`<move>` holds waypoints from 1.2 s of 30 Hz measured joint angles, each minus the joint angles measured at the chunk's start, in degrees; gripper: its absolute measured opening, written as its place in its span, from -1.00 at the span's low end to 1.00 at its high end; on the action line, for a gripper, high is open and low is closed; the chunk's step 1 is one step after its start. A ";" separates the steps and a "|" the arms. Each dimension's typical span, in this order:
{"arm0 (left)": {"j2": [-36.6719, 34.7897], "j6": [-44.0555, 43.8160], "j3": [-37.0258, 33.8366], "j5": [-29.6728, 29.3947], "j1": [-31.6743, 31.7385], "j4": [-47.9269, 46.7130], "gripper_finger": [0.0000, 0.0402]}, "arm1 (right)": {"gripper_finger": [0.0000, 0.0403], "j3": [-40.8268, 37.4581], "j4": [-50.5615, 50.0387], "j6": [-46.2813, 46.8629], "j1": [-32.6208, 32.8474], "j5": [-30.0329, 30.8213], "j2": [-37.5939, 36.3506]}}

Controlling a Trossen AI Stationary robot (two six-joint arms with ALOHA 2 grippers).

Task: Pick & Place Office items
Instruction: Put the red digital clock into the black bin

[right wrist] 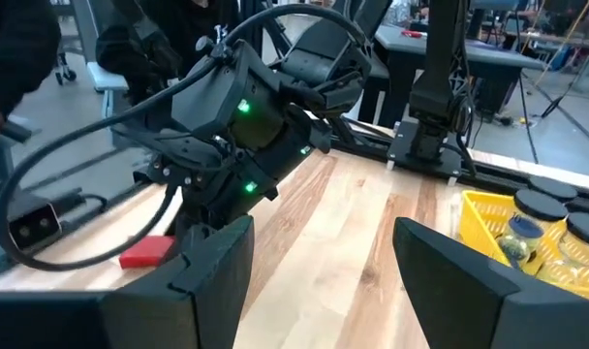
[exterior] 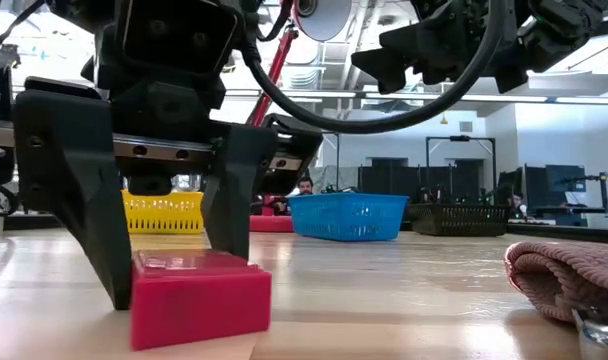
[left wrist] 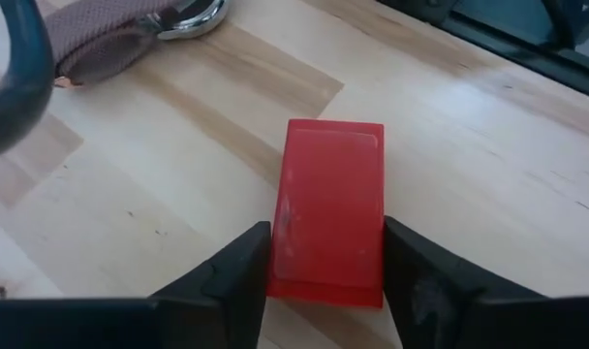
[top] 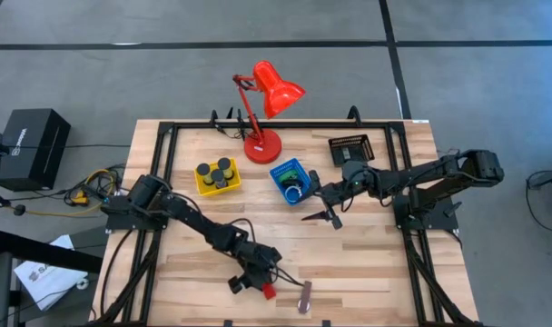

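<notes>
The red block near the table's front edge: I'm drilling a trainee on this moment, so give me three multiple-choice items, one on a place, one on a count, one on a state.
1. Where is the red rectangular plastic block?
A. in the blue mesh tray
B. on the wooden table between the left gripper's fingers
C. under the lamp

2. How many mesh trays stand on the table?
A. one
B. two
C. three

3. How is the right gripper?
A. open, holding nothing
B. shut on a disc
C. resting in the yellow tray

Key: 1 B, the left gripper straddles the block on the wooden table. 2 C, the yellow mesh tray, the blue mesh tray and the black mesh tray. 3 A, the right gripper shows spread fingers with nothing between.
</notes>
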 joint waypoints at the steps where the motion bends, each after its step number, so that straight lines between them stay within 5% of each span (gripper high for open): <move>1: 0.00 -0.03 0.00 -0.17 0.15 0.05 -0.17 | 0.19 0.00 -0.17 -1.06 0.00 0.00 0.00; 7: -0.15 -2.90 0.00 -4.47 0.38 0.69 -0.18 | 0.19 0.00 -4.41 -8.41 0.39 3.97 -0.98; 18: -10.27 -11.81 -0.07 -27.92 1.58 0.31 -0.19 | 0.19 -0.04 -30.30 -15.43 0.26 38.68 -9.55; 24: -21.43 -23.69 -2.73 -30.41 7.90 0.67 -0.21 | 0.19 -0.09 -32.29 -18.89 0.72 40.49 -9.26; 31: -30.22 -32.81 -10.48 -29.83 16.94 0.86 -0.19 | 0.19 0.00 -22.53 -30.45 5.30 40.38 -3.32; 36: -31.28 -39.12 -14.05 -20.94 22.38 1.82 -0.21 | 0.19 0.01 -9.60 -42.55 8.12 40.78 3.27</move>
